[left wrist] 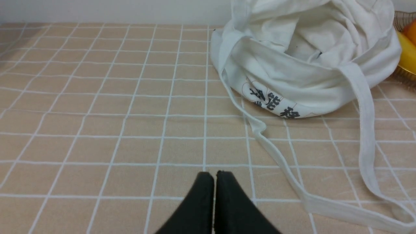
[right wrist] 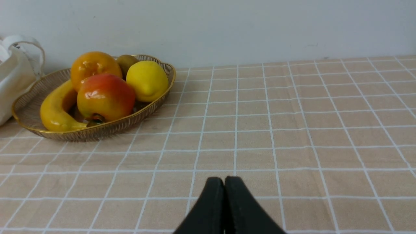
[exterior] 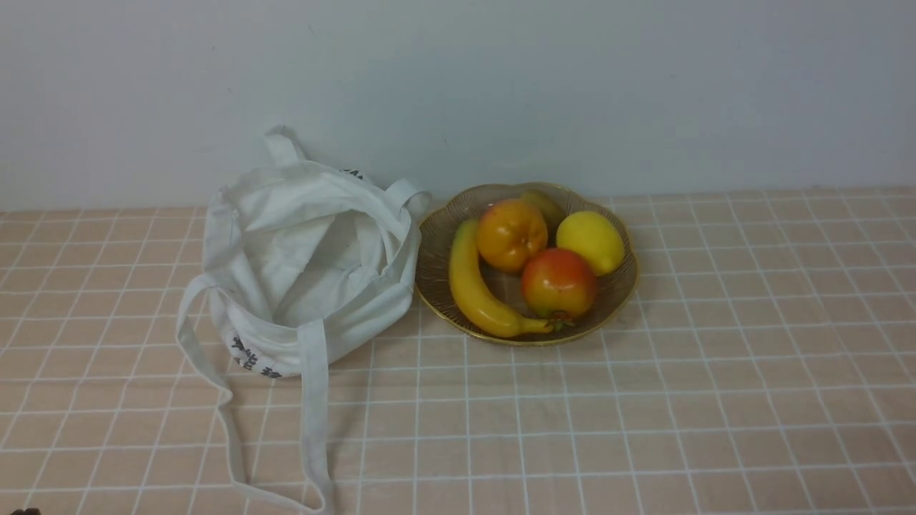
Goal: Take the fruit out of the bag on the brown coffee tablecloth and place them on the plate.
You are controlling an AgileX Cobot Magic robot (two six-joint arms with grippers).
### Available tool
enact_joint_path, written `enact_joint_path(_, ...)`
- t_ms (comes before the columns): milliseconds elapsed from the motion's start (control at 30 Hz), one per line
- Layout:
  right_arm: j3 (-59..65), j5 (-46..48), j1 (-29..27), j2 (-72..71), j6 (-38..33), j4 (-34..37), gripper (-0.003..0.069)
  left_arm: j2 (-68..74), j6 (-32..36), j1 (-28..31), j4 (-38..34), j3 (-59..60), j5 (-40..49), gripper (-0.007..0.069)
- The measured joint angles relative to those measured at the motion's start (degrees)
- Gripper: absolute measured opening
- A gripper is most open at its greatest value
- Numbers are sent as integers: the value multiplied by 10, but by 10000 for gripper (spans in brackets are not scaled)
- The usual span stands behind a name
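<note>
- Five fruits lie in the plate (exterior: 512, 286), among them the orange fruit (exterior: 512, 234), set toward the back between the banana (exterior: 478, 290) and the lemon (exterior: 590, 242).
- The orange fruit is round, so no clear long axis shows; in the front view its dimpled top faces up and toward the camera.
- The banana's long axis curves from the back left of the plate to the front, its stem pointing right, next to the stem of the red-and-yellow fruit (exterior: 559, 284), which points frontward.
- Behind the orange fruit sits a brownish fruit (exterior: 542, 207), partly hidden.
- The bag (exterior: 315, 265) slumps on the tablecloth (exterior: 680, 415) just left of the plate, its mouth open upward and toward the camera, one strap (exterior: 315, 415) trailing toward the front.
- The left hand (left wrist: 215, 174) is narrow, its fingertips nearly together with nothing between them.
- The right hand (right wrist: 224, 178) is narrow too, holding nothing.
</note>
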Motion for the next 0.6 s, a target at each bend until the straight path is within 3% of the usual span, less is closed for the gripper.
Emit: enact_joint_path(600,0,0,0,0,0,0,-14,0,0,-19,0,0,1,-8)
